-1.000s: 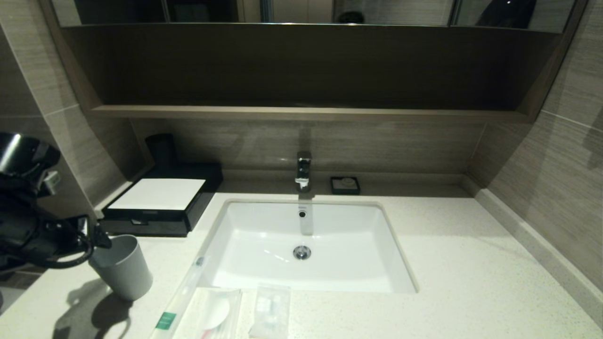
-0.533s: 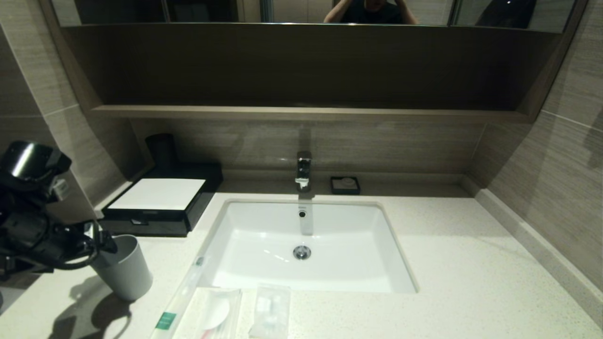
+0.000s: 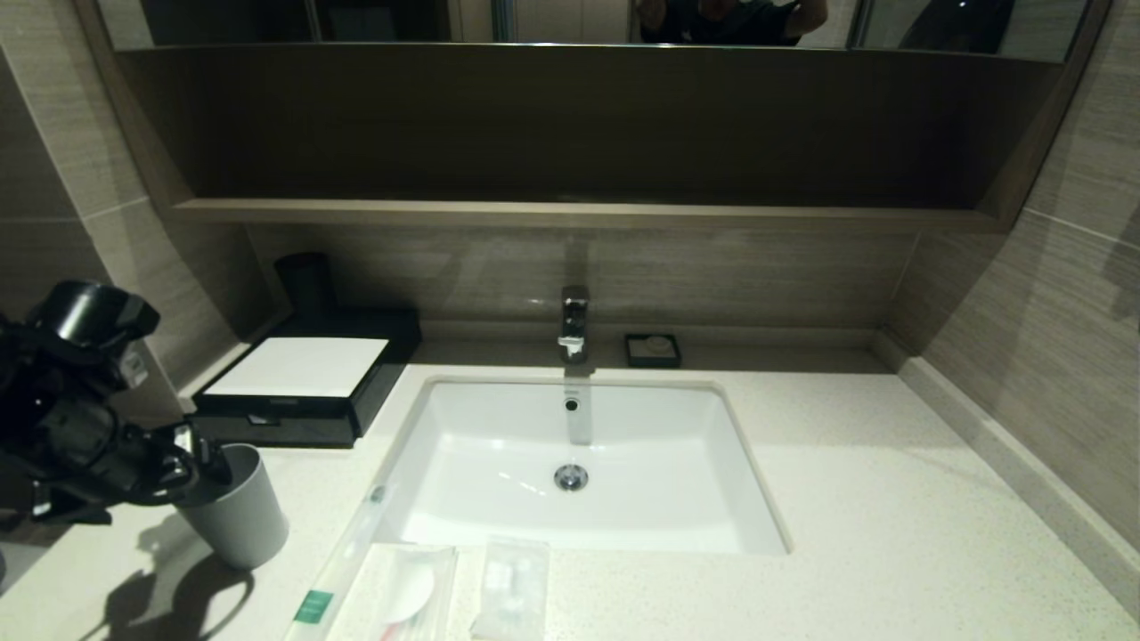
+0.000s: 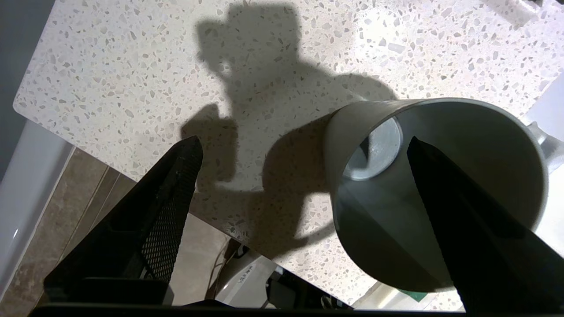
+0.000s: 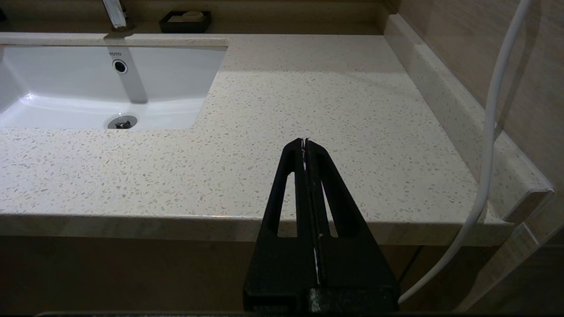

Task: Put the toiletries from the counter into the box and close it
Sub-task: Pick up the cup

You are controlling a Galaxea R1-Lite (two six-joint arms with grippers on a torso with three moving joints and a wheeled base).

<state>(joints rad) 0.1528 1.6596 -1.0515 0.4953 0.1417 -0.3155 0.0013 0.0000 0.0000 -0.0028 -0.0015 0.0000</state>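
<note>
Three clear-wrapped toiletries lie at the counter's (image 3: 891, 534) front edge, before the sink (image 3: 499, 445): a long thin packet (image 3: 343, 556) with a green label, a flat packet (image 3: 401, 588) and a smaller flat packet (image 3: 512, 588). The black box (image 3: 303, 367) with a white top stands at the back left, its front drawer pushed in. My left gripper (image 3: 200, 458) is open and empty, hovering over the grey cup's rim; in the left wrist view (image 4: 303, 143) one finger is over the cup's mouth. My right gripper (image 5: 305, 141) is shut and empty, low before the counter's right front edge.
The grey plastic cup (image 3: 236, 507) stands upright at the front left, between the box and the packets, and is empty in the left wrist view (image 4: 440, 189). A faucet (image 3: 574, 325) and a small black dish (image 3: 652, 350) sit behind the sink. A white cable (image 5: 489, 132) hangs at the right.
My left arm has moved right and down toward the grey cup, and its gripper now hangs over the cup's rim. The packets, box and cup have not moved.
</note>
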